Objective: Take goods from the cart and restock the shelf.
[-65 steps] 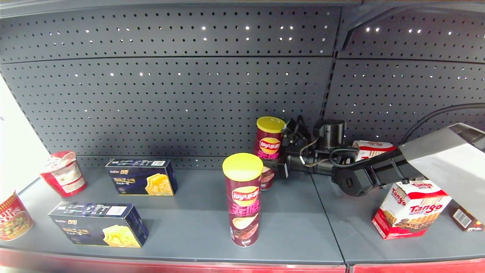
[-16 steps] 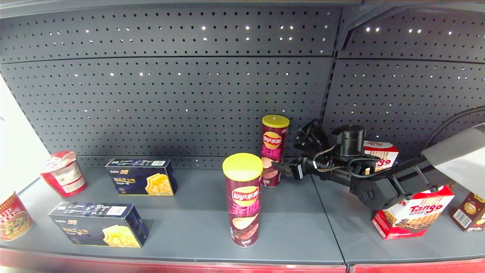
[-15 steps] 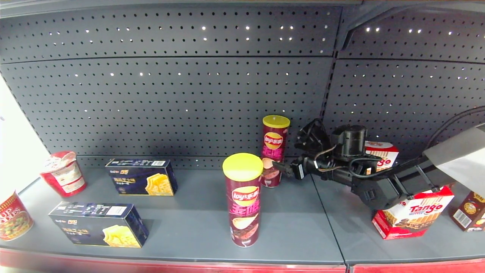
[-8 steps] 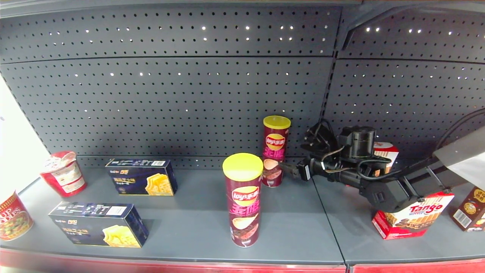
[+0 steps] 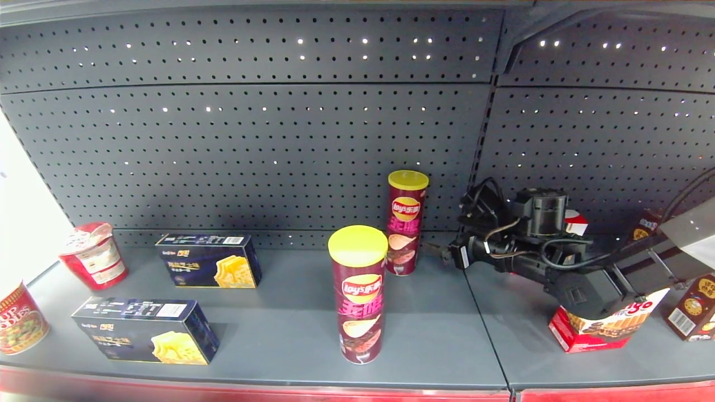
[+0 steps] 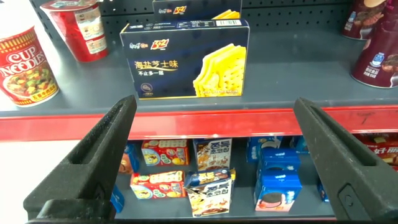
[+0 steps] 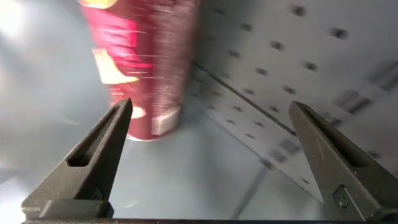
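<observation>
Head view: right tool (image 5: 441, 251), jaws wide, just beside rear chips can (image 5: 406, 223) at shelf (image 5: 268, 318) back edge; left tool (image 6: 214, 106) wide.

We see a round logo over large characters on the front chip can (image 5: 360, 301) and the rear chip can (image 5: 406, 223). The cracker box (image 5: 148, 330) carries characters and a white label strip, the noodle cup (image 5: 19, 321) big block letters, the wafer box (image 5: 600, 330) a half-hidden wordmark, the brown box (image 5: 692, 310) a barcode.
</observation>
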